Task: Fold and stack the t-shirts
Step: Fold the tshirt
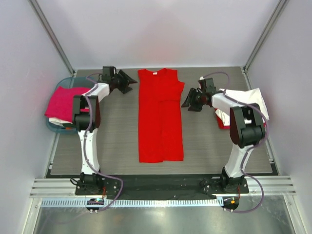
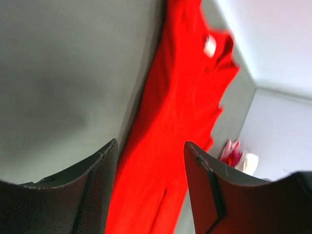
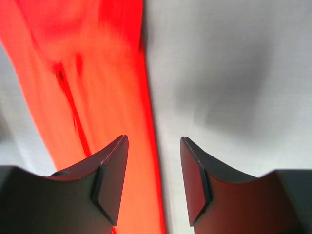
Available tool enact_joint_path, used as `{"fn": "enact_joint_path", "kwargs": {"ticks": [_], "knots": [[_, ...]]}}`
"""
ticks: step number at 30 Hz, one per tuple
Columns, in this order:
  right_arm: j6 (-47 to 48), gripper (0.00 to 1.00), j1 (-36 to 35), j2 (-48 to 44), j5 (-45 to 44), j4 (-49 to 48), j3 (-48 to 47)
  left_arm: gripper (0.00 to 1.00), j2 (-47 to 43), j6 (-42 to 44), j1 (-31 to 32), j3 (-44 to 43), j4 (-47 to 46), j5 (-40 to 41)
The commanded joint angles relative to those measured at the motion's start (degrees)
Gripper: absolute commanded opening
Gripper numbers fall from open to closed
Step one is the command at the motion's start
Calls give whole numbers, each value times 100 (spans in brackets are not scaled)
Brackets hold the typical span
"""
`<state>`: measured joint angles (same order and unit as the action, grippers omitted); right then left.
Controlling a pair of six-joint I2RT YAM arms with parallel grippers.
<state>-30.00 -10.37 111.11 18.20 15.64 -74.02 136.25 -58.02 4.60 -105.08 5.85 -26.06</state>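
The left gripper [image 2: 151,144] stands with its jaws apart and nothing between them, just off the left side of the red t-shirt [image 1: 161,117] toward the bench's far edge. The right gripper [image 3: 154,138] is likewise released and empty, beside the shirt's right side. Both wrist views are blurred, showing little beyond red cloth and grey surface.

The teal basket [image 1: 50,126] at the left edge is mostly covered by a magenta t-shirt [image 1: 63,100] and the left arm; a pale scrap shows beneath it, too small to name. At the right edge a white t-shirt [image 1: 243,96] lies partly behind the right arm, with a reddish bit of cloth [image 1: 222,123] under it – red or orange, I cannot tell.

The red t-shirt lies flat in the middle of the bench [image 1: 117,146], folded into a long narrow strip, collar and white label toward the far edge, hem toward the near one.

The bench is streaked grey – white walls, metal corner posts.
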Motion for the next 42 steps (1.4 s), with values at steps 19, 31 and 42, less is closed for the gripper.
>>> {"fn": "enact_joint_path", "kwargs": {"ticks": [19, 31, 42], "knots": [[-1710, 43, -2372, -4930, -1204, 581, 4518, 61, -7442, 362, 2536, 7165, 1569, 1789], [-2186, 37, -3120, -5284, -1275, 458, 5099, 57, -8254, -789, 3855, 8353, 1499, 2193], [-1975, 43, -3120, -5012, -1398, 405, 4748, 54, -8176, -781, 3882, 8504, 1192, 2308]]}}
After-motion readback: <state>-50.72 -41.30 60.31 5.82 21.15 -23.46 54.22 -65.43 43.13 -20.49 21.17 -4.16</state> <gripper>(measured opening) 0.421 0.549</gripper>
